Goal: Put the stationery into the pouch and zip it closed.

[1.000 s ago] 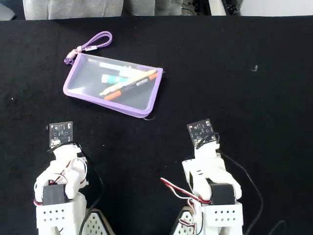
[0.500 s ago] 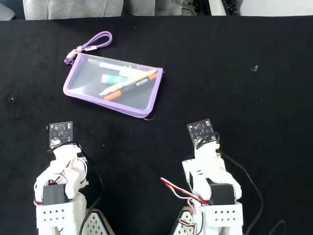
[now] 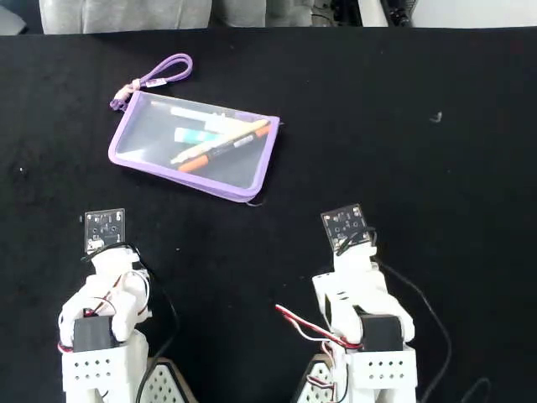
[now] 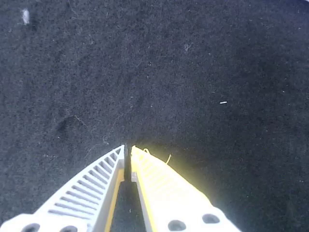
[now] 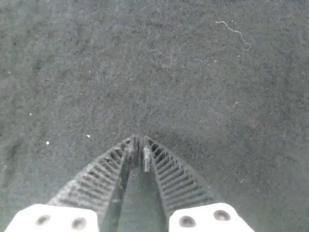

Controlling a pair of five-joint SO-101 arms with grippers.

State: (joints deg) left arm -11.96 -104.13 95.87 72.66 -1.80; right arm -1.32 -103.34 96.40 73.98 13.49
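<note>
1. A clear plastic pouch with purple edging lies flat at the far left of the black cloth surface. Its purple wrist loop trails farther away.
2. Pens and markers, one of them orange, lie inside the pouch.
3. The left gripper is closed and empty over the near surface.
4. The right gripper is also pressed together, empty, and well apart from the pouch.

One pouch lies on one black table. Inside the pouch are four pieces of stationery: one white marker, one teal-and-white stick, one cream-coloured pen, one dark pen with orange ends. One strap loop is attached to the pouch. Two arms stand well apart from the pouch.
</note>
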